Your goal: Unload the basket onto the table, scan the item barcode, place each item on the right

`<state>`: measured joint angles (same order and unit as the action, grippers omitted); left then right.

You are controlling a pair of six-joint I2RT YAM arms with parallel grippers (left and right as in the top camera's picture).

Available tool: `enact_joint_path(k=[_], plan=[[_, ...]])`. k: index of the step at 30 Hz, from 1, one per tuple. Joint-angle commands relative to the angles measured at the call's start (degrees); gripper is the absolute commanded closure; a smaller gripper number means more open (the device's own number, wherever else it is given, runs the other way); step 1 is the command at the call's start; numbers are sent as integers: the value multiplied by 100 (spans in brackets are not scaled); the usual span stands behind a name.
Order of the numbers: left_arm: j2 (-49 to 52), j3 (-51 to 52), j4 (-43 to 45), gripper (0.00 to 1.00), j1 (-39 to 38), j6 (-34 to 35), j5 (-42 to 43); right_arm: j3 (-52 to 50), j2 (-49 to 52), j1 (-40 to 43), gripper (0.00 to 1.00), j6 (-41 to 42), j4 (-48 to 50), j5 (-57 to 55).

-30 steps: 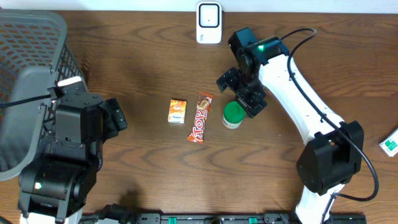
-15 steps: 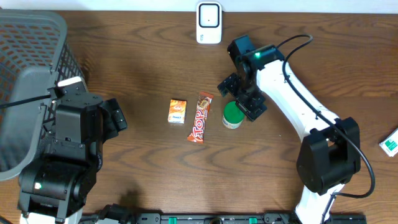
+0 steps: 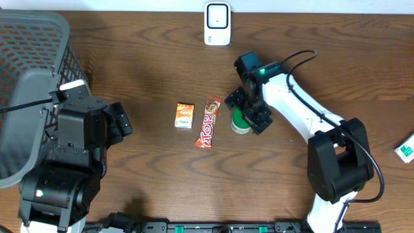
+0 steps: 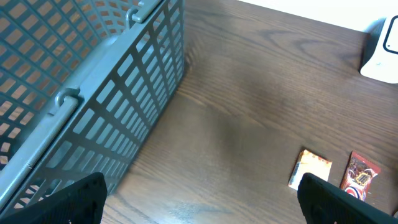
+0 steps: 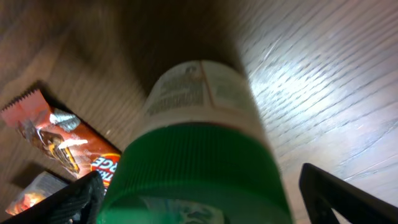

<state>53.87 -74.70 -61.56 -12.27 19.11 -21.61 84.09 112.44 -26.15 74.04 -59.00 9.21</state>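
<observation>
A white bottle with a green cap (image 3: 239, 122) stands upright at mid-table, and its printed label (image 5: 199, 93) faces the right wrist camera. My right gripper (image 3: 249, 110) hangs right over it, open. Its fingers (image 5: 341, 194) straddle the cap (image 5: 199, 186), with a gap showing on the right side. The white barcode scanner (image 3: 217, 22) stands at the table's far edge. My left gripper (image 4: 199, 200) is open over bare wood beside the basket, with nothing between its fingers.
A red-orange candy bar (image 3: 208, 122) and a small orange box (image 3: 184, 116) lie just left of the bottle. A grey mesh basket (image 3: 32, 58) fills the far left. A green-and-white packet (image 3: 405, 149) lies at the right edge.
My right gripper has moved down over the green-capped bottle, and its jaws now flank the cap. The left arm has not moved.
</observation>
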Motion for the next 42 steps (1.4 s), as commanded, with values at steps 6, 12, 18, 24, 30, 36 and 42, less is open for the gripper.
enact_joint_path(k=[6,12,18,24,30,36,42], plan=[[0,-52,-37,2,-2,31,-94,-55,17,-96,24,31,107,11],[0,-52,-42,2,-2,31,-94,-55,17,-94,42,-466,81,7],[0,-52,-50,2,-4,28,-96,-26,17,-44,42,-2070,87,7],[0,-52,-55,2,-4,31,-96,387,17,155,41,-4330,-424,-243],[0,-52,-55,2,-2,31,-96,1119,17,199,37,-6157,-1438,-1097],[61,-52,-59,2,-4,31,-94,1333,17,48,30,-6920,-1738,-1272],[170,-52,-92,2,-4,33,-94,1316,17,-107,30,-7178,-1596,-1222]])
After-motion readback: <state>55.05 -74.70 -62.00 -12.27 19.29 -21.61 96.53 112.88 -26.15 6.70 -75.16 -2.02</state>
